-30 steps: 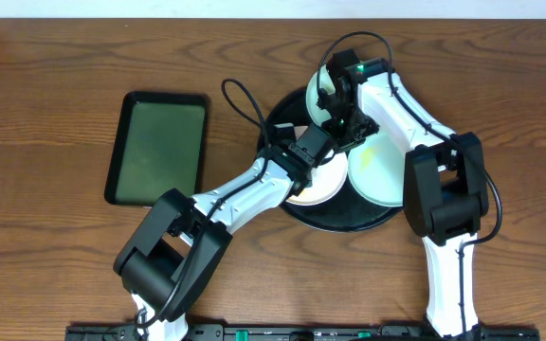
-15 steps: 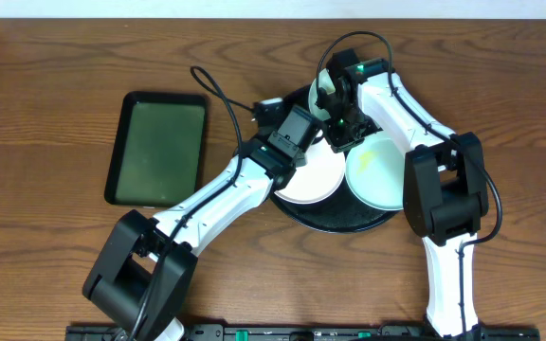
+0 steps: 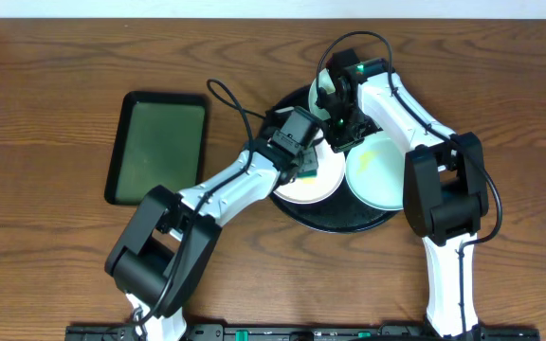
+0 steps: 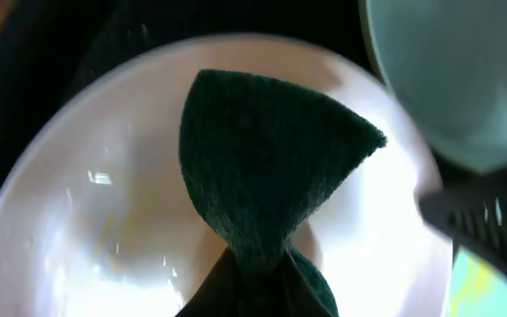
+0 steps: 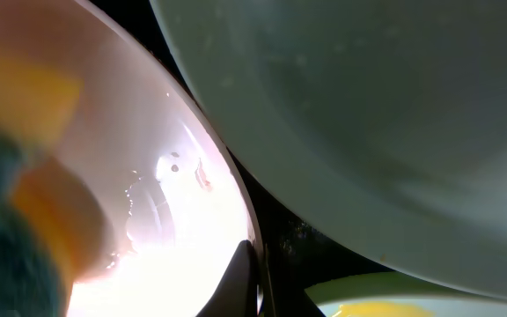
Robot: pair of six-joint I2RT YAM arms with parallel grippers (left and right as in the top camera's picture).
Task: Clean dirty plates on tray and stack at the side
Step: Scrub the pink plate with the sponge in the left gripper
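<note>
Clamping a sponge (image 4: pixel 262 167) between closed jaws, the left gripper (image 3: pixel 303 163) holds it down over the white plate (image 3: pixel 306 191). Sponge: coarse dark green scouring face, folded to a cone, with a yellow foam backing seen in the right wrist view.

White plate: round, shallow, glossy with bright glare, faint yellowish streaks. It sits on the round black tray (image 3: pixel 339 220), which is glossy with a raised rim.

Mint plate (image 3: pixel 379 170): just right of the white one, on the same tray, with a yellow smear across it.

Third plate (image 3: pixel 318 90): pale, matte-looking grey-mint, at the tray's far edge, partly hidden by the right arm.

Right gripper (image 3: pixel 339 133): jaws closed, dark tip at the white plate's rim; whether it pinches the rim cannot be told.

Rectangular tray (image 3: pixel 156 149), black with a green inside, lies well apart on the wooden table (image 3: pixel 45 95).
</note>
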